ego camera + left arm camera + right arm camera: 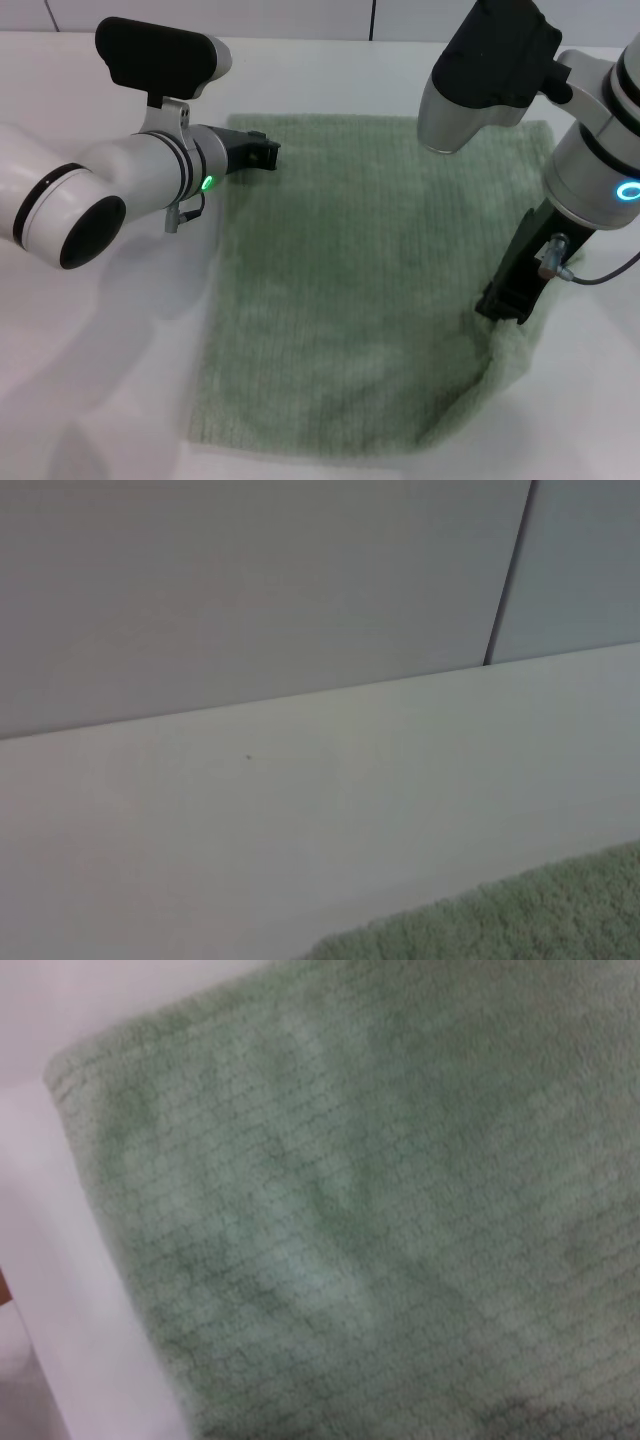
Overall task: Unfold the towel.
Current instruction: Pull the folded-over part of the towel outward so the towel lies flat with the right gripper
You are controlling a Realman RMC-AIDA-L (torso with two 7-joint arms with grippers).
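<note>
The pale sage-green towel (370,290) lies spread on the white table (120,400), and it fills the right wrist view (380,1220). My right gripper (506,302) is raised above the table at the towel's right edge near the front. The cloth there is bunched and drawn up toward it, so it appears shut on the towel's edge. My left gripper (264,150) sits at the towel's far left corner, just at its edge. The left wrist view shows only a strip of towel (520,920) with bare table beyond.
The white table's far edge meets a pale wall with a dark seam (510,575). Bare table surface (90,330) lies to the left of the towel and along its front edge.
</note>
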